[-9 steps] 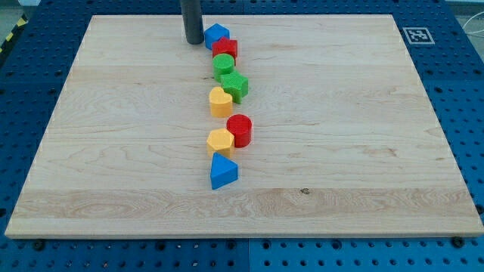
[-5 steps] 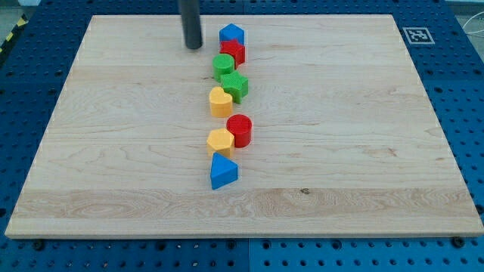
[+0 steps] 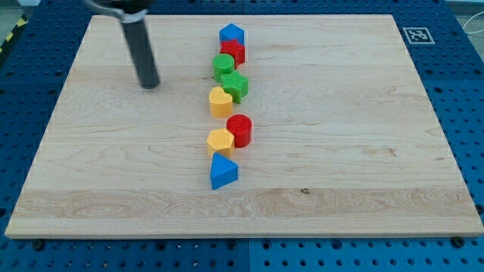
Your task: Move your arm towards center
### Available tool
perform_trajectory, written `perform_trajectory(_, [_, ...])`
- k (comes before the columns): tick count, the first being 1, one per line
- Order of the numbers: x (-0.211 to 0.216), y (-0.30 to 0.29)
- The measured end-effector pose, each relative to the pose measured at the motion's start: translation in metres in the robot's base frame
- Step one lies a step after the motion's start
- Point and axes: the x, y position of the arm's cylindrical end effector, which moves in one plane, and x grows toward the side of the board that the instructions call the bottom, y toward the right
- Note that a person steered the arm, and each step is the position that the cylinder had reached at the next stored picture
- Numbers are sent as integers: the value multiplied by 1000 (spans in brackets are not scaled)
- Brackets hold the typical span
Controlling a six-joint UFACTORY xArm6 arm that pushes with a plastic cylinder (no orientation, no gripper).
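Note:
My tip [image 3: 149, 85] rests on the wooden board [image 3: 363, 151] at the upper left, well left of a column of blocks and touching none. The column runs down the middle: a blue block [image 3: 231, 33], a red block [image 3: 234, 51], a green cylinder [image 3: 223, 66], a green star-like block [image 3: 236, 86], a yellow block [image 3: 220, 101], a red cylinder [image 3: 240, 130], a yellow block [image 3: 220, 141] and a blue triangular block [image 3: 222, 171].
A black-and-white marker tag [image 3: 417, 35] sits at the board's top right corner. The board lies on a blue perforated table [image 3: 469, 113].
The rod has moved from beside the blue block at the top down and to the left. Earlier the top blue and red blocks shifted slightly right.

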Motion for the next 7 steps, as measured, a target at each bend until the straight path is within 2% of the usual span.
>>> perform_trajectory(1, [-57, -40])
perform_trajectory(2, [-118, -41])
perform_trajectory(3, [-76, -38])
perform_trajectory(4, [-8, -29])
perform_trajectory(5, [19, -5])
perform_trajectory(7, [26, 61])
